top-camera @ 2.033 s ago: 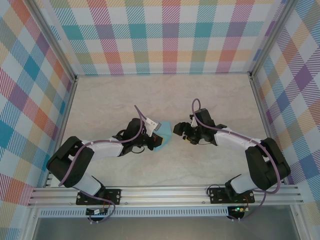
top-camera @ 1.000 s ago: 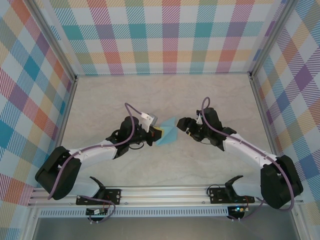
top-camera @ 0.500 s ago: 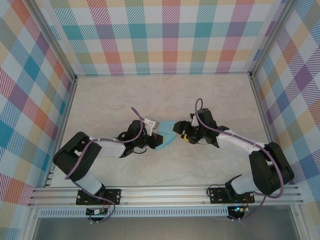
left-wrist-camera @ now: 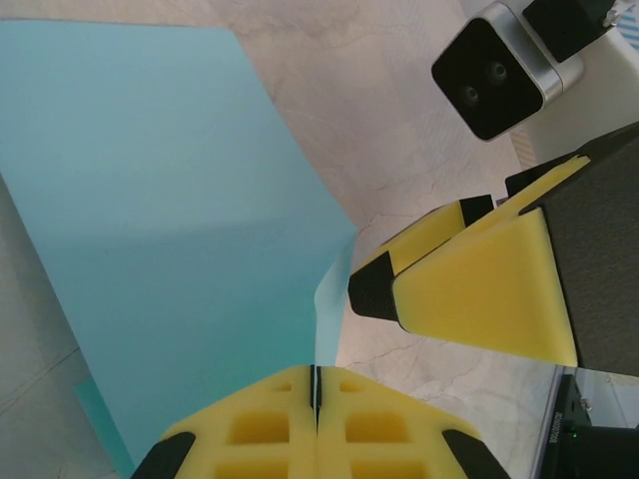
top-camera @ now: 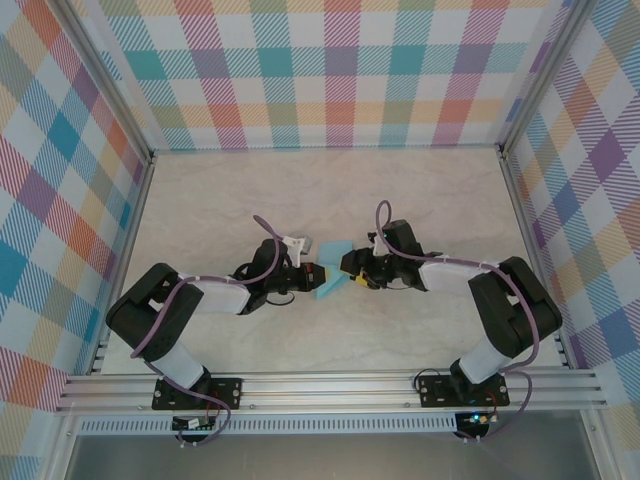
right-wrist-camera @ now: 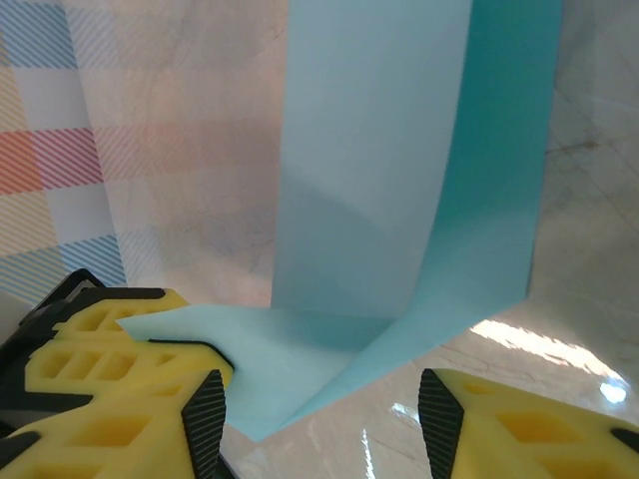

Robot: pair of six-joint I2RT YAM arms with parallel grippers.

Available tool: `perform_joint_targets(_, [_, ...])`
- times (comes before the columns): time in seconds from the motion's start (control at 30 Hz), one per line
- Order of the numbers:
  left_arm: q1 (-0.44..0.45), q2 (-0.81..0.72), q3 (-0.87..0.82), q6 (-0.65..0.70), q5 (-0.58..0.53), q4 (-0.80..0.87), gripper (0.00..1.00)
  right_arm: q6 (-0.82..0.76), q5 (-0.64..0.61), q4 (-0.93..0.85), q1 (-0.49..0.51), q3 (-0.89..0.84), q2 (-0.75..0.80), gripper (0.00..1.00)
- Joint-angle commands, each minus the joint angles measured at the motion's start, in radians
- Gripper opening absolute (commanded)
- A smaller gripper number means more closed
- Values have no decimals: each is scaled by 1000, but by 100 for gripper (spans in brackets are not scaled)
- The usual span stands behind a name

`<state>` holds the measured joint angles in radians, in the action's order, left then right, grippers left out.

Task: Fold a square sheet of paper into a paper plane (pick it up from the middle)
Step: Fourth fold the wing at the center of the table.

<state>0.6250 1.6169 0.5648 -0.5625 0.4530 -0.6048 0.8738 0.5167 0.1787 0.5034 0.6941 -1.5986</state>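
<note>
A thin light blue sheet of paper point(top-camera: 333, 274), creased into folded panels, stands up off the surface at the centre of the overhead frame, between two grippers. The left gripper point(top-camera: 316, 275), just left of the sheet, has its yellow foam fingers point(left-wrist-camera: 250, 439) pressed together, pinching an edge of the paper. The right gripper point(top-camera: 350, 270), just right of it, has its yellow fingers point(right-wrist-camera: 110, 389) spread, with the sheet between them. Beneath lies a pale marble-patterned table point(top-camera: 300, 190), enclosed by pastel plaid walls point(top-camera: 340, 70).
</note>
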Motion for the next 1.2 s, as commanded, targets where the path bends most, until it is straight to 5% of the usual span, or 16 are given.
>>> perform_joint_targets(0.0, [-18,6,-17,-40,28,-36,1,-42,33,110,-6,-15,-41,53])
perform_joint_targets(0.3, [-37,23,-19,-75,43,-41,1,15,89,298,-6,-52,-95,49])
perform_joint_targets(0.73, [-44,49,-3,-92,48,-20,10,37,89,296,-6,-29,-144,36])
perform_joint_targets(1.0, [-48,-6,22,-74,-71,162,42,67,17,165,-6,4,-150,12])
perform_joint_targets(1.17, [-47,-94,9,-35,-148,257,62,84,-37,97,-6,13,-116,6])
